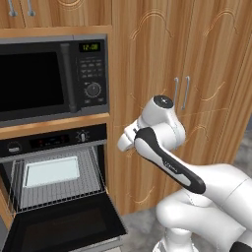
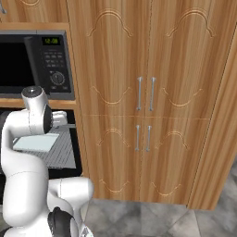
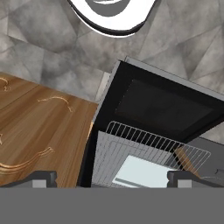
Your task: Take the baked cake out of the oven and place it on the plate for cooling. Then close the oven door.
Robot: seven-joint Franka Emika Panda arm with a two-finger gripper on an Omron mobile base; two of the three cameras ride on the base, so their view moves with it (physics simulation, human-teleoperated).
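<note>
- A rendered kitchen with a wall of warm wood cabinets (image 2: 148, 92) and a grey stone floor (image 3: 52, 39); a black microwave (image 1: 49, 78) with a green clock sits in the cabinetry at upper left.
- The gripper (image 3: 111, 177) hangs above the front of the oven, looking down; its two dark fingertips (image 3: 43, 178) stand wide apart with nothing between them, so the jaws are open and empty.
- Just beyond the tips in the hand view lies the wire rack (image 3: 148, 148), pulled partway forward, carrying a pale, flat rectangular tray (image 3: 140, 173) (presumably the pan with the cake, though no cake surface can be told apart from it).
- The rack belongs to the oven (image 1: 54, 162), the black built-in unit directly under the microwave, with a control strip across its top.
- The oven door (image 1: 64, 224) is folded fully down and lies flat in front of the rack, glass facing up.
- The white arm (image 1: 162, 147) bends at the elbow just right of the oven, well clear of the rack.
- Progress, as a judgement: early. The door is open and the pan reachable, but nothing is gripped; lifting the cake out, setting it on a plate and shutting the door all remain.
</note>
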